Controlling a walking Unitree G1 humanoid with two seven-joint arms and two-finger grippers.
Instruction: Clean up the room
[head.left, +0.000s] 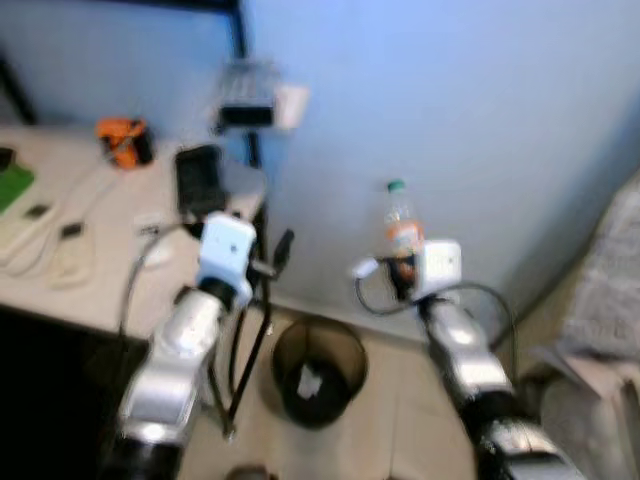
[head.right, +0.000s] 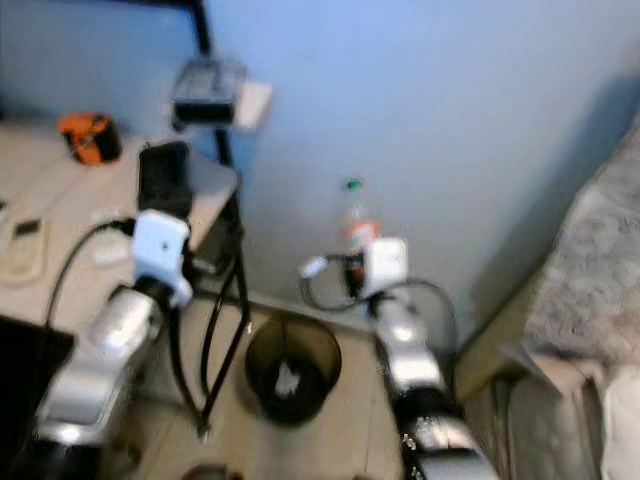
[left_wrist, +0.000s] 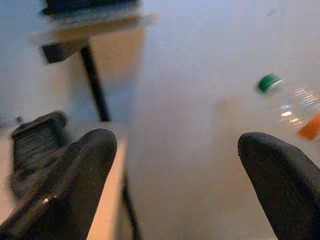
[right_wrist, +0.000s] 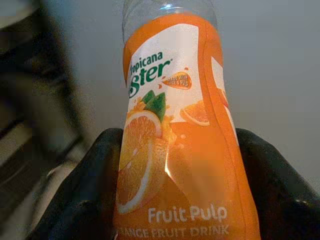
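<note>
Our right end effector (right_wrist: 175, 200) grips the juice bottle (head.left: 402, 232) (upright); we should carry it level over the bin (head.left: 318, 368), left end effector (left_wrist: 175, 165) wide.

bottle (head.left: 401, 225) held in right gripper (right_wrist: 172, 165) | bin (head.left: 318, 371) on floor between arms | desk (head.left: 100, 270) at left

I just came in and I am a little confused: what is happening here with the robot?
The robot is tidying up. Its right gripper is shut on an orange drink bottle with a green cap, held upright in front of the blue wall. A black wastebasket stands on the floor below, between the arms. The left gripper is open, holding nothing, raised near the desk.
</note>
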